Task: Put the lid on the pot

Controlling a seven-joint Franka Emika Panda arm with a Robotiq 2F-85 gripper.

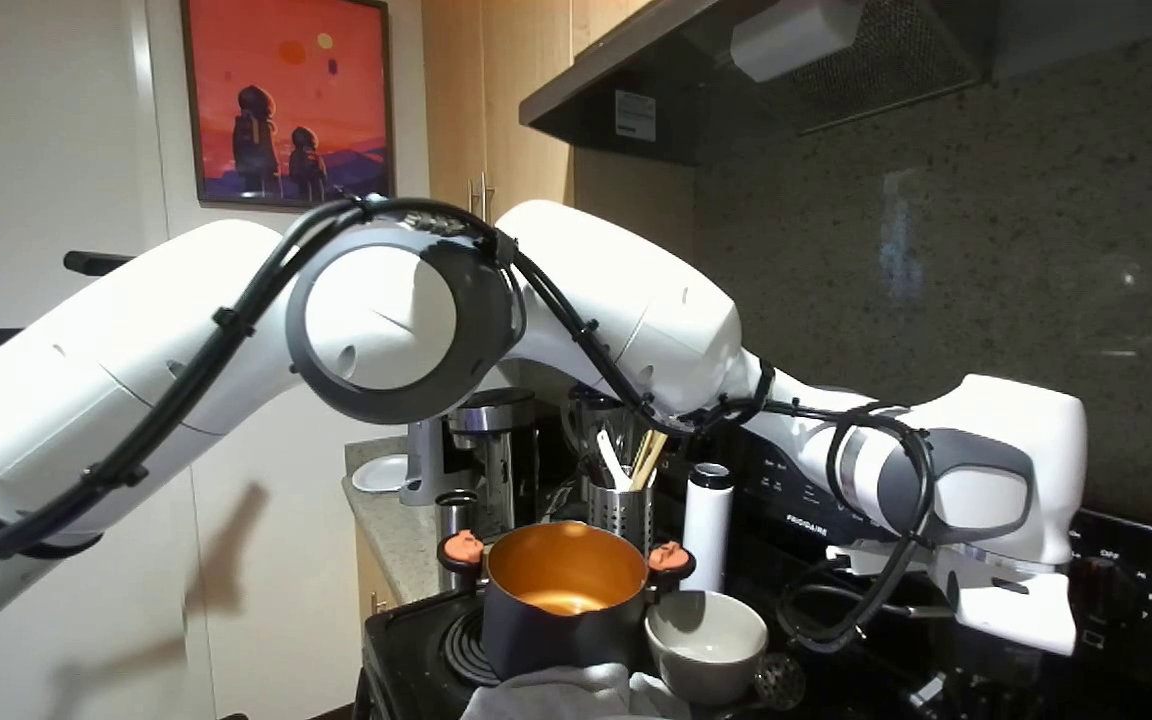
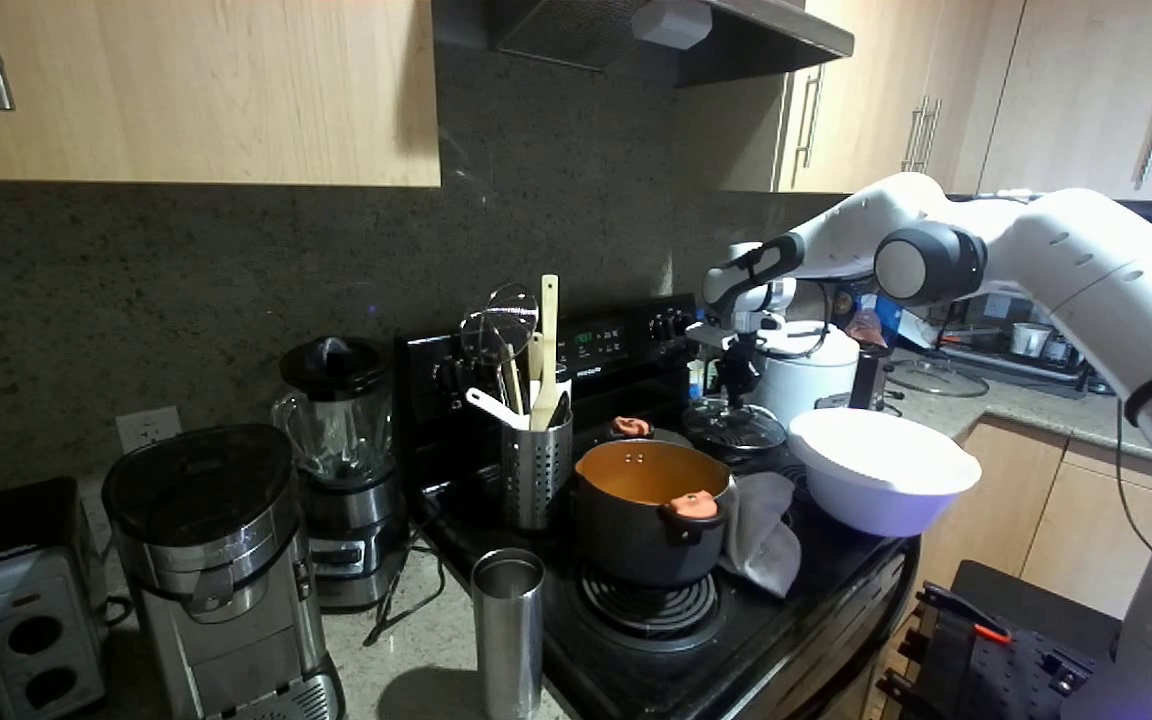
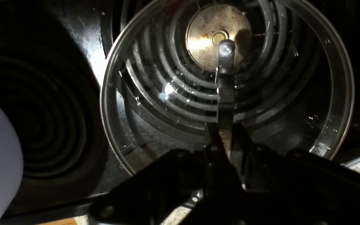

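Pinching the handle [image 3: 226, 93] of the glass lid [image 3: 186, 106], a gripper [image 3: 225, 128] juts from the bottom of the wrist view; the glass lid spans upper center. An orange-lined pot [image 2: 648, 520] stands lower center in both exterior views; gray cloth [image 2: 764, 535] lies beside it.

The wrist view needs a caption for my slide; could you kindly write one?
Gripper closed on the handle of a clear lid, coil burner visible beneath.
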